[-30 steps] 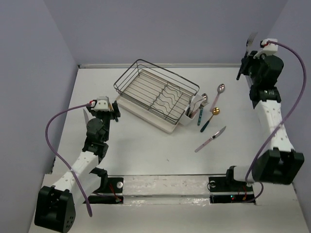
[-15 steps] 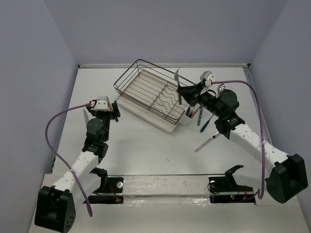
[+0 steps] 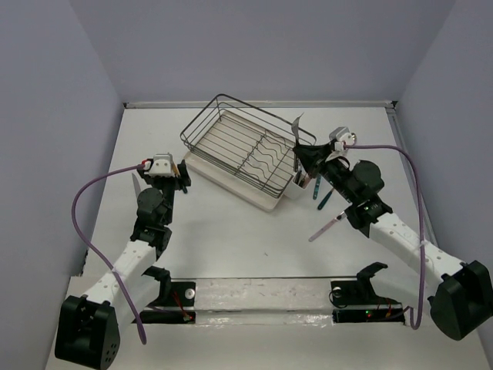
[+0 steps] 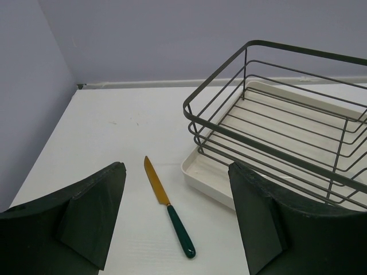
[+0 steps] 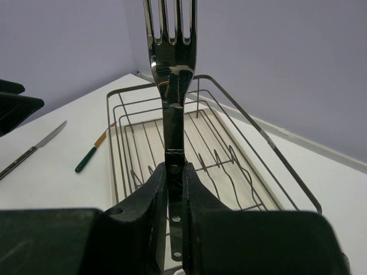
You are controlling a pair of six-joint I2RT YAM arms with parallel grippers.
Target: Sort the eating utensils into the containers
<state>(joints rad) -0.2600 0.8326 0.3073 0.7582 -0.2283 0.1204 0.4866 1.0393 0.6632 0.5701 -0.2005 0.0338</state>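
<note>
Lowest in the top view, a pink-handled knife (image 3: pixel 325 227) lies flat on the table, its long axis slanting up toward the right. On the left side, the left gripper (image 4: pixel 178 217) hovers over the table with its jaws spread wide and nothing between them. Just beyond them a knife with a gold blade and green handle (image 4: pixel 168 206) lies with its blade pointing away toward the upper left. That arm sits exactly where it was a second ago.

The action is on the right. The right gripper (image 5: pixel 174 172) has its jaws pinched on the dark handle of a fork (image 5: pixel 172 74). The fork's long axis stands upright, tines up and handle down.

A second ago this arm held the fork high in the upper right corner of the top view. Half a second ago it had swung over the black wire dish rack (image 3: pixel 266 117). Now it carries the fork above the white holder (image 3: pixel 294 190) at the rack's right end, where a few utensils already stand.
</note>
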